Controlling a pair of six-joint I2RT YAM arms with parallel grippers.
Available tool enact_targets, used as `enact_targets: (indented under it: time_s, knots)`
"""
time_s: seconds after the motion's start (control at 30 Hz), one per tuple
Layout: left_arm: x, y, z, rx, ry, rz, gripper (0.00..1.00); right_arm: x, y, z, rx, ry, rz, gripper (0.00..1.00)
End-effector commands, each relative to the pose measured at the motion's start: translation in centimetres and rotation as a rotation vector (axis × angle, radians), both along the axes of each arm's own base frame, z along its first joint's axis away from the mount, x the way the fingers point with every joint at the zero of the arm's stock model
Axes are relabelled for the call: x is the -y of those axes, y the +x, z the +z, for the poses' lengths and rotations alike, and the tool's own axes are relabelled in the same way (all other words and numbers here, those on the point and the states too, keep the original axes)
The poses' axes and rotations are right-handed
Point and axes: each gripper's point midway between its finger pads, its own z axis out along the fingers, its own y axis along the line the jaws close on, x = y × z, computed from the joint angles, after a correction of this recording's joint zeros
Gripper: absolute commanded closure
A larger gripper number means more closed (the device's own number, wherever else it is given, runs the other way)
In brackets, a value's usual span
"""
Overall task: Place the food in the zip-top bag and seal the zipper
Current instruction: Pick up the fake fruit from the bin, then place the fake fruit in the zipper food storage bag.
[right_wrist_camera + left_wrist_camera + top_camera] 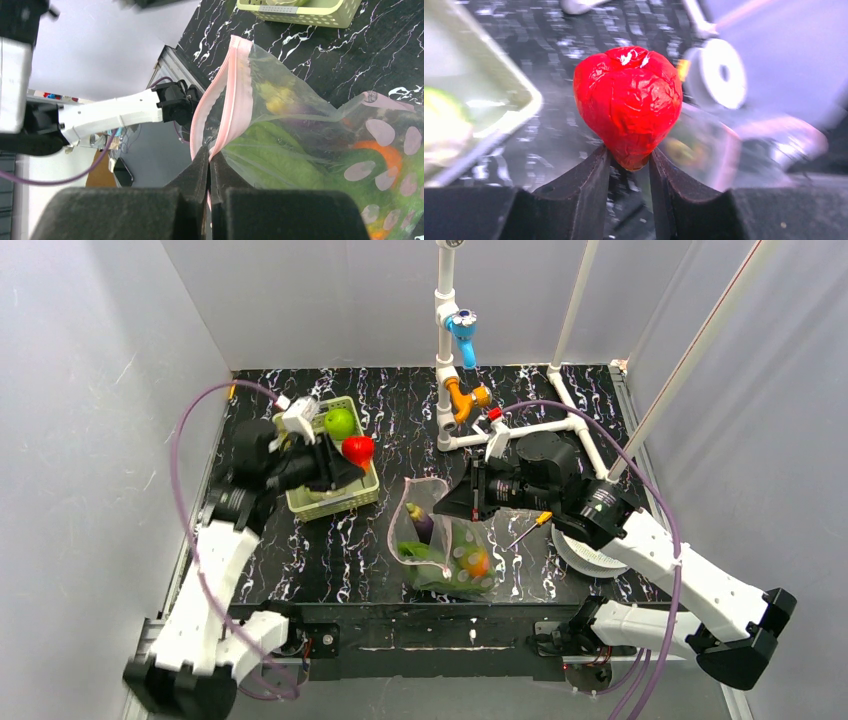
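My left gripper (345,462) is shut on a red toy fruit (358,450), holding it above the right edge of the light-green basket (330,502); the left wrist view shows the fruit (628,102) pinched by its tip between my fingers (589,185). A green toy fruit (339,423) lies in the basket. My right gripper (210,152) is shut on the pink zipper (231,90) of the clear zip-top bag (445,540), holding its mouth open. Inside the bag are a purple piece (422,523), a leafy green bunch (280,160) and an orange piece (477,562).
A white pipe frame (520,425) with blue and orange fittings stands at the back. A white plate (590,552) and a screwdriver (527,530) lie at the right, under my right arm. Grey walls close in left and right.
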Motion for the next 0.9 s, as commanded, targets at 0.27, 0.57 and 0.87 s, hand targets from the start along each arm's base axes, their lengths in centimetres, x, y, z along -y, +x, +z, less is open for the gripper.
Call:
enact_targets:
  time_s: [0.27,0.57,0.87]
  knots:
    - [5.2,-15.5,7.8,-0.031,-0.496,-0.453,0.84,-1.7,1.5,2.5,0.084,0.062,0.002,0.99]
    - [9.2,-16.8,4.0,-0.184,-0.398,-0.495,0.88,-0.9,1.6,4.5,0.135,0.087,-0.024,0.99]
    - [9.1,-13.6,0.9,-0.250,-0.250,-0.310,0.73,-1.2,-0.4,6.4,0.142,0.167,0.077,0.99]
